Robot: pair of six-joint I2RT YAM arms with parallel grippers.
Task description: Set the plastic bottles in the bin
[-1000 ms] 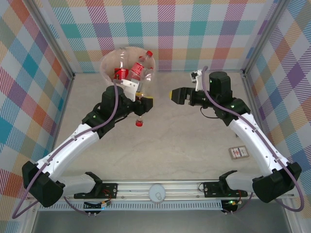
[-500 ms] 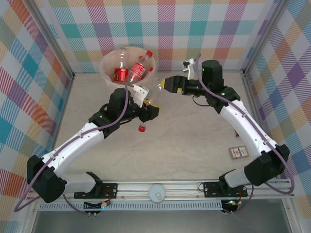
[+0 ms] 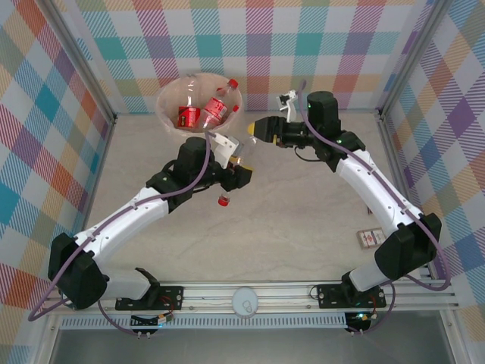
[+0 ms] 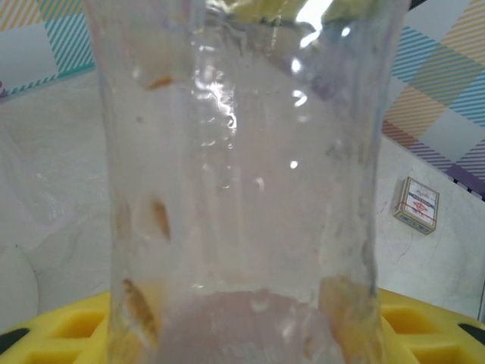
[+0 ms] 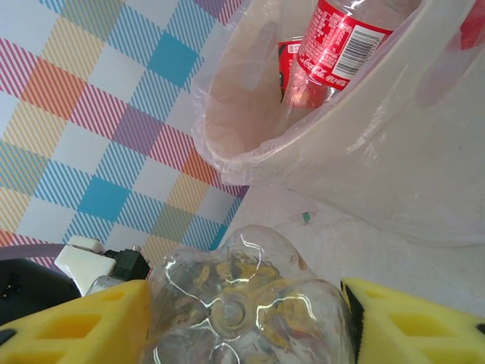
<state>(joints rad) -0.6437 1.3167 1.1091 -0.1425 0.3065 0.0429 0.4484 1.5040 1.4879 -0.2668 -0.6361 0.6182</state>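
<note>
Right wrist: bottle [image 5: 244, 299] in right gripper [image 5: 246, 334]

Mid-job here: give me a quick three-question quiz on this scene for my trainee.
1. True or false: the bin already holds bottles.
2. Which hand grips the lifted bottle? A left, B right, C both.
3. Fill in: the small box lies on the ___ arm's side.
Key: 1 true; 2 C, left hand on the body, right hand on the base; 3 right.

White arms [image 3: 129, 216], blk joints [image 3: 76, 277], purple cables [image 3: 203, 161]
</note>
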